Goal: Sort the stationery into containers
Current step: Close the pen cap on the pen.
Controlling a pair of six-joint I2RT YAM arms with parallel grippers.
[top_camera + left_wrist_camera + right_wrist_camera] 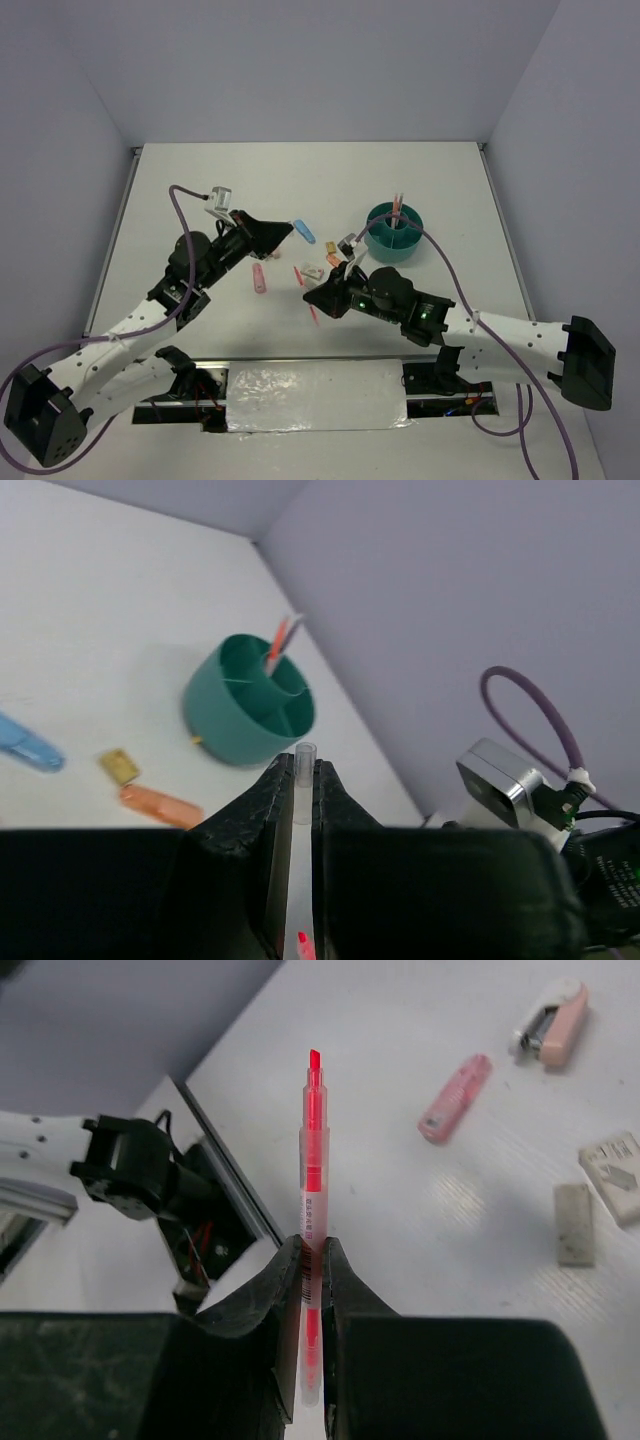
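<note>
Left gripper [287, 230]: fingers pressed shut on a thin clear-barrelled pen [304, 776] that runs lengthwise between them and pokes just past the tips; held above the white table [200, 180], left of centre. Blue oblong plastic piece [303, 230]: loose, flat, just beyond that gripper's tips. Pink oblong piece [259, 277]: loose, flat, nearer the arm bases. Right gripper [313, 297]: closed tight on a slim orange-red pen [312, 1160], gripped near the middle of the barrel, long axis crosswise to the fingers; in the overhead view one end slants toward the near edge, away from the container. Small white-grey blocks [313, 270], tan block [333, 245], orange oblong piece [333, 261]: loose, between the right gripper and the container. Round teal desk organiser cup [395, 238]: upright, divided inside, to the right of both grippers and farther back; 2 standing pens [398, 205] occupy a rear compartment. Judgement: the right gripper is the nearer of the 2, but its pen points the wrong way and likely needs swinging round and upright over an open compartment. The left gripper's pen already aims at the cup, well apart.
</note>
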